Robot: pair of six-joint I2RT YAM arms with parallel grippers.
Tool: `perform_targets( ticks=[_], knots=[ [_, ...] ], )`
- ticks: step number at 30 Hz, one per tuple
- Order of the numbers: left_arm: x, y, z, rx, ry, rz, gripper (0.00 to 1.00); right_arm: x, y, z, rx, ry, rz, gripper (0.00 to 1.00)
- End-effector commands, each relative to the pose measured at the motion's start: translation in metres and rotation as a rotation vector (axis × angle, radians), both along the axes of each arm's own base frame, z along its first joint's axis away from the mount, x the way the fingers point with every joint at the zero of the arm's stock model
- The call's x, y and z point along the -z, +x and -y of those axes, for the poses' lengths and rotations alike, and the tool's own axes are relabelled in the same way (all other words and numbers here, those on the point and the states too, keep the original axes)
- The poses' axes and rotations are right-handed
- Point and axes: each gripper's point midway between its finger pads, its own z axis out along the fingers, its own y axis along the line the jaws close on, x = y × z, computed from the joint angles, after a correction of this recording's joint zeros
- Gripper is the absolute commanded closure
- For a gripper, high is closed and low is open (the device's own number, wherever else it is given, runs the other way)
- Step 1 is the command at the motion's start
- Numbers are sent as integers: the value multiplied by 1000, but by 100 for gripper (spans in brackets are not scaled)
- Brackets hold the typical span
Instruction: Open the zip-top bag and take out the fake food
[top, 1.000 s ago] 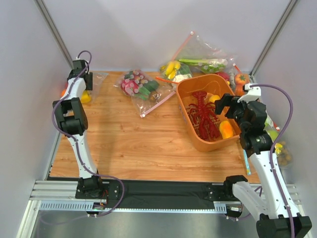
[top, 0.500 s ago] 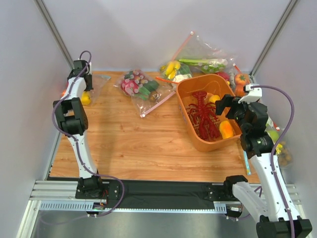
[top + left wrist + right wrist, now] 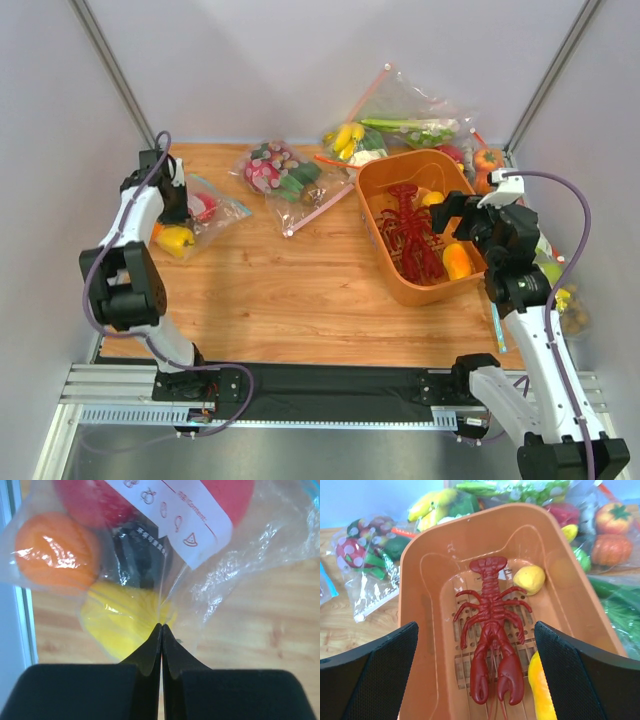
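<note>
The zip-top bag (image 3: 212,212) lies on the wooden table by the left edge, its teal strip facing right. My left gripper (image 3: 176,208) is shut on a fold of its clear plastic. In the left wrist view the jaws (image 3: 161,628) meet tip to tip with the film pinched between them. Through the bag (image 3: 240,575) the fake food shows: an orange fruit (image 3: 55,550), a yellow one (image 3: 125,620), a dark one (image 3: 137,555) and a red one (image 3: 92,502) under the white label (image 3: 175,515). My right gripper (image 3: 455,212) hangs open above the basket, holding nothing (image 3: 475,630).
An orange basket (image 3: 372,195) at the right holds a red lobster (image 3: 492,630) and yellow pieces. Other clear bags of toy produce (image 3: 285,175) lie along the back edge and in the right corner (image 3: 420,128). The left wall is close to the left arm.
My left gripper closed on the bag in the far left corner and has drawn it nearer along the left edge. The right arm has stayed put.
</note>
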Motion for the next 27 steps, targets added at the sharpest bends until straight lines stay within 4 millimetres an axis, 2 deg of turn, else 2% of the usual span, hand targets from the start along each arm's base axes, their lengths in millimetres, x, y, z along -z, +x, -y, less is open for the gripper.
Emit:
perform_targets(
  ticks=[1, 2, 3, 4, 6, 7, 11, 12, 13, 15, 16, 18, 19, 20, 21, 23, 24, 27],
  knots=[
    [-37, -34, 19, -40, -67, 73, 100, -10, 5, -15, -71, 43, 11, 0],
    [-41, -41, 26, -33, -81, 81, 100, -10, 5, -18, -85, 51, 6, 0],
    [-35, -52, 33, -26, -101, 70, 100, -12, 6, -21, -97, 62, 5, 0],
    [-49, -59, 38, -22, -101, 112, 100, -11, 6, -26, -122, 78, -4, 0],
    [-49, -73, 56, 18, -110, 108, 100, -17, 8, -32, -146, 91, -3, 0],
    [-56, -79, 67, 48, -118, 131, 100, -20, 8, -36, -158, 116, -8, 1],
    [-56, -101, 96, 99, -161, 112, 100, -37, 2, -66, -260, 151, -18, 3],
    [-59, -106, 97, 92, -166, 124, 100, -44, 0, -69, -264, 153, -7, 3],
    [-55, -114, 113, 122, -183, 111, 100, -46, -5, -80, -292, 166, -6, 3],
    [-61, -122, 128, 147, -214, 140, 100, -48, -10, -94, -336, 190, 4, 3],
    [-61, -126, 133, 155, -229, 142, 100, -48, -16, -108, -381, 200, -6, 3],
    [-61, -137, 141, 144, -254, 144, 100, -35, -19, -124, -412, 187, -48, 3],
    [-61, -142, 148, 149, -269, 142, 100, -28, -26, -140, -457, 177, -74, 3],
    [-56, -149, 152, 146, -288, 126, 100, -16, -26, -149, -465, 176, -116, 3],
    [-60, -155, 162, 152, -320, 143, 100, -8, -28, -157, -475, 179, -144, 3],
    [-56, -162, 170, 156, -347, 145, 100, 9, -38, -182, -529, 194, -216, 4],
    [-60, -167, 176, 154, -374, 163, 100, 11, -46, -197, -571, 195, -223, 4],
    [-61, -175, 182, 149, -413, 197, 100, 23, -55, -222, -620, 222, -269, 3]
  ],
)
